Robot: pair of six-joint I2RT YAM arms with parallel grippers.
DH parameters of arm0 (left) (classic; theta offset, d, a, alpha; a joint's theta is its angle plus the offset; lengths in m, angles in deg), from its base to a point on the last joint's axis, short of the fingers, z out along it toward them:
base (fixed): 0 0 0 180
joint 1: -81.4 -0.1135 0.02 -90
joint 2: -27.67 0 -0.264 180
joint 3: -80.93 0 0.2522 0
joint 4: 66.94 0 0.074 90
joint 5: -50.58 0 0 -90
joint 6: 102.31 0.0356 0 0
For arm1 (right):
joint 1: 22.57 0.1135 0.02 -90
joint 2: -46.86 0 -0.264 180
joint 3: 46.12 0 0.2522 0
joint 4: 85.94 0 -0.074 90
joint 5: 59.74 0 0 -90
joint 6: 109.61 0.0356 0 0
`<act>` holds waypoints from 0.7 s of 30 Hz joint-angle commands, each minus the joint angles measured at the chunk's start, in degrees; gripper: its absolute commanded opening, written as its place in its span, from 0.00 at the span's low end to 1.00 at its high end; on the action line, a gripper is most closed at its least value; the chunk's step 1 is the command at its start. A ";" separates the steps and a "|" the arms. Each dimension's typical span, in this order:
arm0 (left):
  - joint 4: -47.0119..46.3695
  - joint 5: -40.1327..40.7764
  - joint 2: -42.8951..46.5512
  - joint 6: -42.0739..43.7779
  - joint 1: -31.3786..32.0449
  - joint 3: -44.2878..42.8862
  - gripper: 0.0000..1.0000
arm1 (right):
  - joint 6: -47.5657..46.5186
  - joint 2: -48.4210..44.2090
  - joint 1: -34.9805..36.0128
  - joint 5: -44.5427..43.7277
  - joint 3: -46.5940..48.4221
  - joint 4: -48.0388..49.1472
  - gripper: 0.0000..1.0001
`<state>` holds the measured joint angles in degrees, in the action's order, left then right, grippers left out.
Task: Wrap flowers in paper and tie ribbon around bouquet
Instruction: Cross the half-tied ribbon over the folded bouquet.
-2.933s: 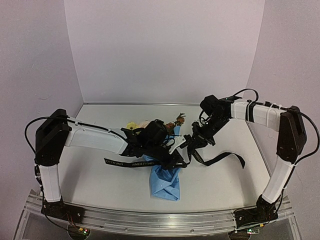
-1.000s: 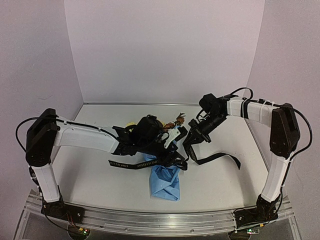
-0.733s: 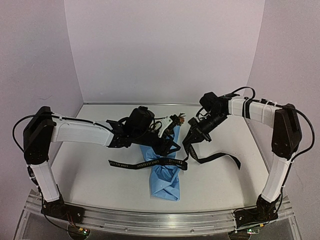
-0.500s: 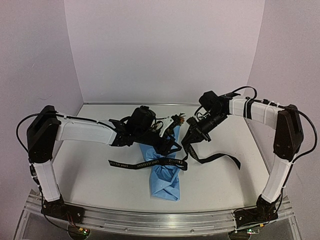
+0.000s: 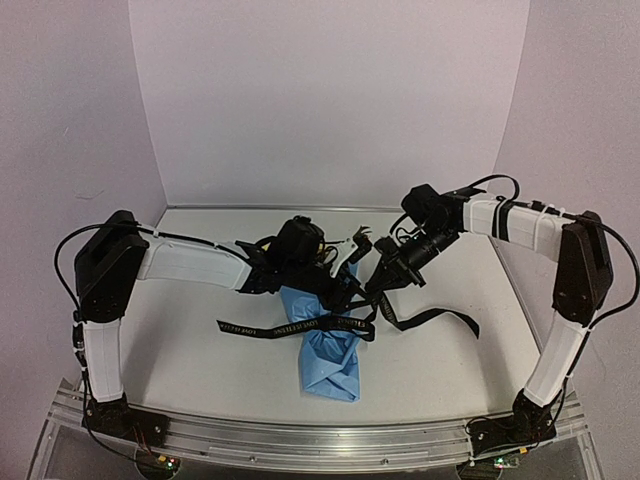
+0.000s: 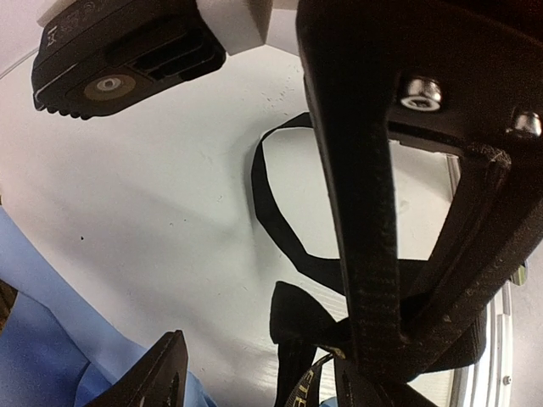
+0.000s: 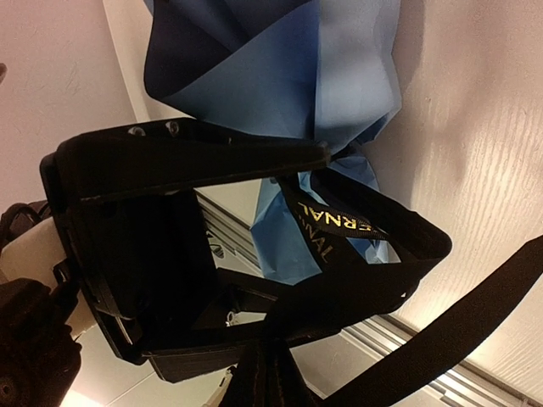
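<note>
— So, where's the ribbon point(image 5: 270, 328)?

— Across the paper point(image 5: 330, 358), about midway along it. One lettered end trails flat on the table point(image 5: 180, 370) to the left. The other side runs up into the right gripper point(image 5: 384, 286), and a loose tail curls away to the right beyond it.

— Is the right gripper clamped?

— Yes, clenched on the ribbon. Its wrist view shows a lettered loop standing out from the closed tips, with blue paper just behind.

— And the left gripper point(image 5: 343, 278)?

— It hovers over the far part of the paper, close beside the right one. Its jaws stand apart. From its own camera, one finger point(image 6: 361, 220) has ribbon bunched against it, and the other fingertip sits well off with bare table between. Nothing is pinched.

— What about the flowers point(image 5: 362, 236)?

— Mostly hidden under the left wrist. Only a small orange-brown head pokes out at the far end of the paper.

— How does the paper lie?

— Crumpled, running lengthwise from near to far, between the two arms.
</note>
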<state>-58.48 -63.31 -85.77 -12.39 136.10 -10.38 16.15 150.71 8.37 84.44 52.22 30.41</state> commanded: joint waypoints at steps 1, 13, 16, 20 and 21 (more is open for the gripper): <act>-4.47 -1.34 -0.88 -0.33 -0.20 -3.08 0.59 | -1.31 -2.40 0.52 1.89 -0.11 -0.47 0.00; -10.54 -0.68 -2.21 -4.58 -0.22 -2.24 0.37 | -1.22 -1.73 1.33 1.92 -0.24 -0.86 0.00; -13.03 -0.12 -1.52 -6.13 -0.17 -0.46 0.23 | -1.22 -1.80 1.39 1.48 -0.86 -0.97 0.03; -15.89 1.77 -0.31 -8.08 -0.20 2.14 0.03 | -1.54 -2.15 1.48 0.87 -2.24 -0.96 0.09; -16.59 2.53 0.15 -8.56 -0.20 3.01 0.01 | -1.75 -2.25 1.56 0.91 -2.56 -0.91 0.12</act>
<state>-69.13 -63.09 -88.52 -18.48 136.10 -9.90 15.81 150.67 9.46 85.41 51.08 30.04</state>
